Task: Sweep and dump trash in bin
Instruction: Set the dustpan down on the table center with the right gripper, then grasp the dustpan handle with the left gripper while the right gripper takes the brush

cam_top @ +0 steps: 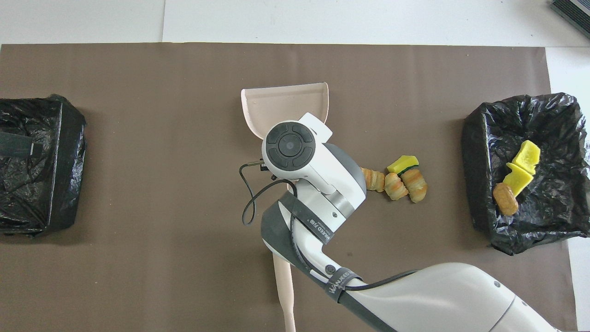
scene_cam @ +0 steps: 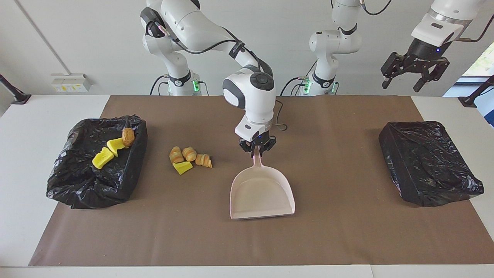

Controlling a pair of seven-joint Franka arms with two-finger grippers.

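My right gripper (scene_cam: 257, 151) is shut on the handle of the pale pink dustpan (scene_cam: 262, 193), whose empty scoop lies low over the mat's middle, mouth pointing away from the robots. In the overhead view the wrist hides the gripper and only the dustpan (cam_top: 286, 101) front shows. Loose trash (scene_cam: 190, 158) sits on the mat beside the pan toward the right arm's end: three striped croissant pieces and a yellow wedge, also seen as trash (cam_top: 396, 182). The bin (scene_cam: 73, 185) holds two yellow wedges and a brown bun. My left gripper (scene_cam: 415, 75) waits open, high over its end.
A second black-bagged bin (scene_cam: 428, 162) stands toward the left arm's end. The beige-handled brush (cam_top: 283, 286) lies on the mat nearer the robots, partly under my right arm. The brown mat (scene_cam: 347, 239) covers most of the table.
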